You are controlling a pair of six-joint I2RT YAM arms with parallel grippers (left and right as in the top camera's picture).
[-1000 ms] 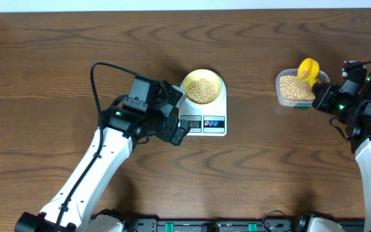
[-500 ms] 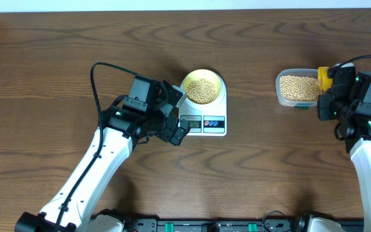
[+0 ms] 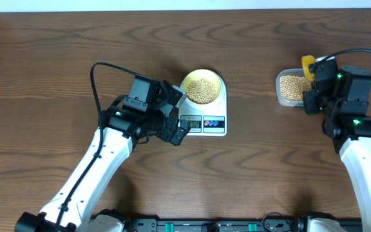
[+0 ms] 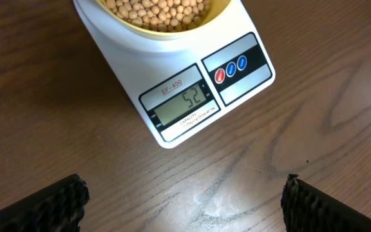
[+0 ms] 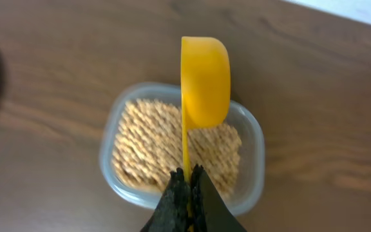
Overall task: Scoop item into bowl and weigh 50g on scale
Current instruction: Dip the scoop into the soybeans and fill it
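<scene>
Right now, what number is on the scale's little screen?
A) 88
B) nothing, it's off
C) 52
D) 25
C: in the left wrist view the display on the scale reads 52, with the bowl of beans sitting on top.

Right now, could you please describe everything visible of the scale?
The scale is a white, plastic-looking rounded rectangle lying flat on the wooden table. Its front display reads 52 under the label SF-400, with a red and two blue buttons beside it. The pale yellow bowl of beans sits on its rear platform. The open left pincer hovers before it, not touching.
</scene>
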